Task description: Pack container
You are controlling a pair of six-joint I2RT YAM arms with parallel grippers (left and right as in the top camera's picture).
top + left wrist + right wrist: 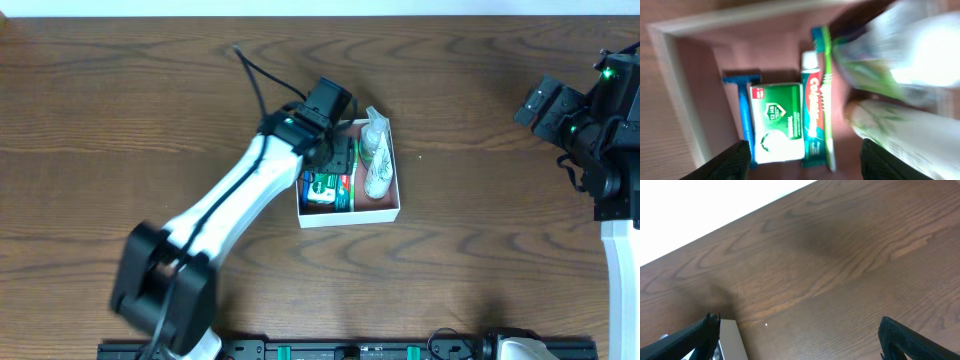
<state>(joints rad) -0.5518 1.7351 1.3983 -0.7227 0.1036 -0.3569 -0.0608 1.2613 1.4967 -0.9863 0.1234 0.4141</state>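
The left pincer (807,162) hangs low over the left side of the box (350,220), its fingers (735,160) spread wide with nothing between them. The box itself sits flat on the bench (840,255). Everything in sight lies inside the box, so I judge the step in hand to be leaving it cleanly. The pincer should rise straight up with its fingers kept apart, so neither one drags the toothbrush or tips a bottle. It should swing aside only once it is above the white rim. Inside the box, counted: one blue razor (744,112) nearest the left wall, one green-and-white soap packet (776,122) just beside it, and one toothpaste tube (812,115). There is also one green toothbrush (827,100) lying along the tube, and what look like two pale bottles (378,172) against the right wall, too blurred up close to be certain. The right pincer (800,342) is well apart from the box, to its right, gaping and empty over bare wood.
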